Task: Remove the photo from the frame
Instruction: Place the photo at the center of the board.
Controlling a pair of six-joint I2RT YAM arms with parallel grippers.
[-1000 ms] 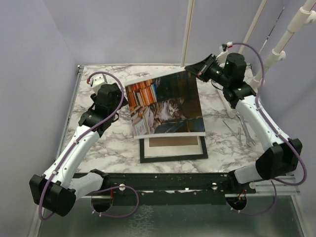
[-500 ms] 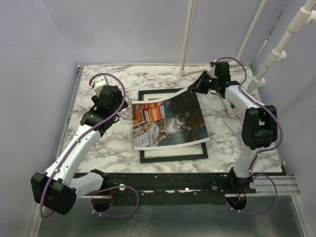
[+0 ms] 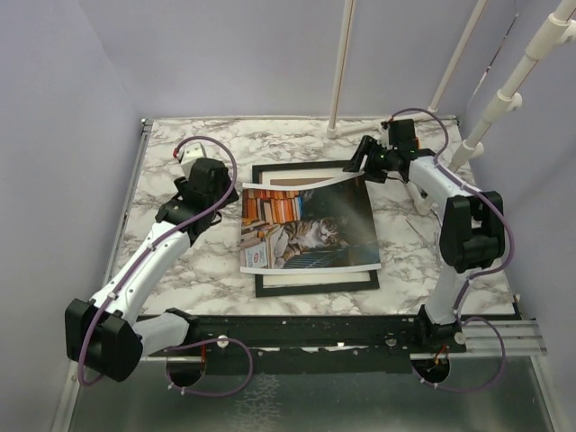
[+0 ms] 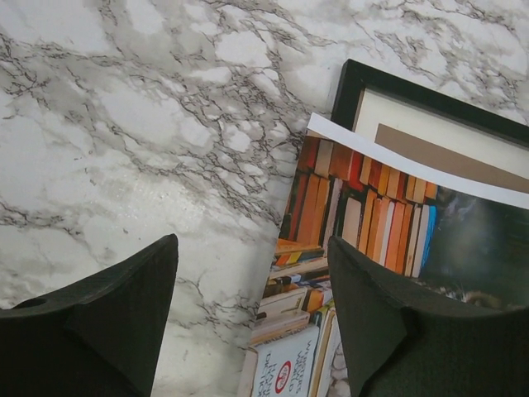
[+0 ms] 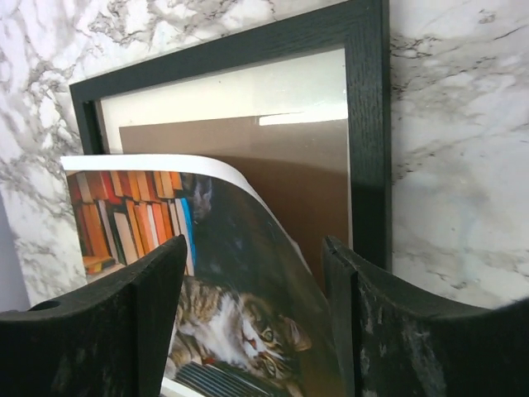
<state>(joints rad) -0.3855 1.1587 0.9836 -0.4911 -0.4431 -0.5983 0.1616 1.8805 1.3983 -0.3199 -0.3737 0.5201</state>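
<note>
Since the earlier overhead view, the large thin print of a grey tabby cat among colourful books (image 3: 306, 225) has come down from its raised, tilted position. The right hand (image 3: 360, 160) has released it and now stands with its fingers spread, holding nothing.

Current position: the print lies on top of the large rectangular frame with the thin black border (image 3: 315, 286), on the marble-patterned table (image 3: 216, 270). It is out of the recess but not clear of the frame. It is slightly skewed, and its left edge overhangs the frame's left border. Its upper right corner curls upward, as the right wrist view shows (image 5: 240, 273), and this exposes the brown backing and black border (image 5: 372, 124) behind it.

Left hand (image 4: 250, 248): fingers apart and empty. It sits just beside the print's left edge (image 4: 372, 223), near the frame's upper left corner (image 4: 355, 83).

Governing relation:
- In the overhead view the frame's long axis runs bottom to top.
- The print's longer visible side runs left to right across the frame, though the curl makes this uncertain.
- From the right hand, the print lies down and to the left. The raised corner is just beside that hand.
- From the left hand, the print lies directly to the right.
- Both hands are near the print. The lifted corner probably gives the right hand the easier purchase.
</note>
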